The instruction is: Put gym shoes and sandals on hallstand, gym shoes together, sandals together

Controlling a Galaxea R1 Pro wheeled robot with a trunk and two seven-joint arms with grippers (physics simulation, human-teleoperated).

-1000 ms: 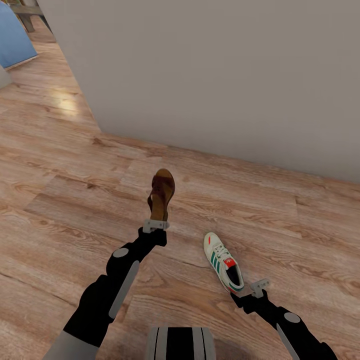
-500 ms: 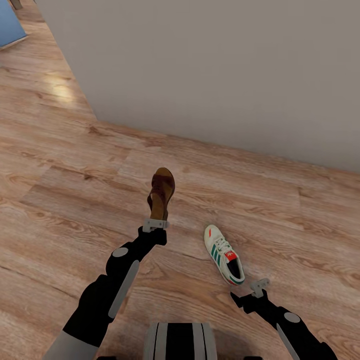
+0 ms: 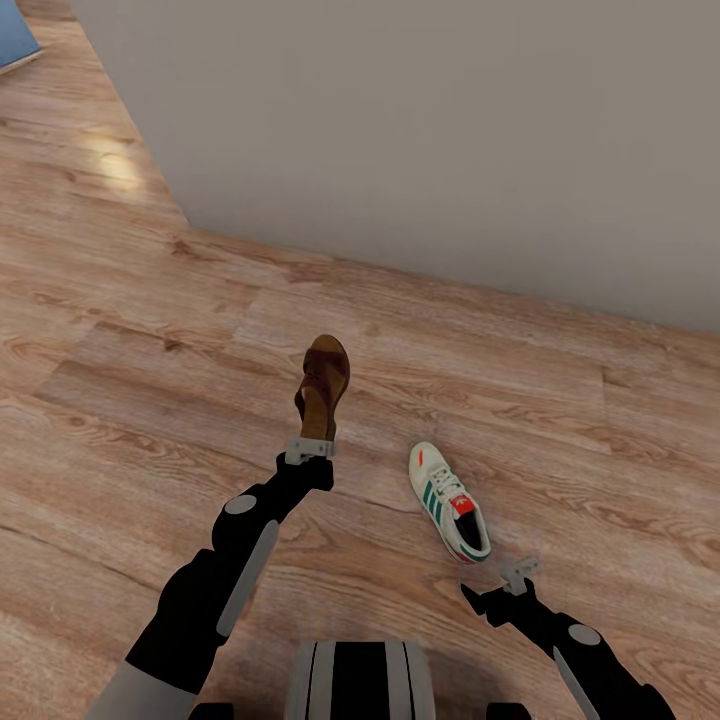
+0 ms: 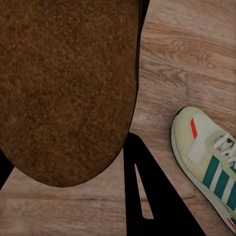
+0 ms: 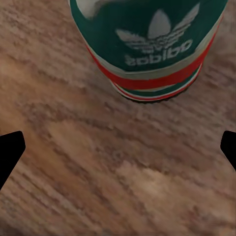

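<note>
My left gripper [image 3: 308,448] is shut on the heel end of a dark brown sandal [image 3: 323,388], which points away from me above the wood-plank corridor floor [image 3: 130,400]. In the left wrist view the sandal's brown sole [image 4: 64,88] looms close, with one black finger [image 4: 147,196] beside it. A cream-white gym shoe [image 3: 448,500] with green stripes lies on the floor to the right, also seen as the gym shoe [image 4: 209,157]. My right gripper [image 3: 517,575] is open just behind its heel. The gym shoe's green and red heel [image 5: 150,44] lies ahead of the gripper [image 5: 118,150], not touching it.
A plain grey wall [image 3: 450,130] runs across the back, and its corner leaves open floor to the far left. A blue object [image 3: 15,35] sits at the upper left corner. My own base [image 3: 350,680] is at the bottom.
The whole view has shifted, so the camera moved. The gym shoe now lies slightly farther ahead of my right gripper. The sandal stays in my left gripper.
</note>
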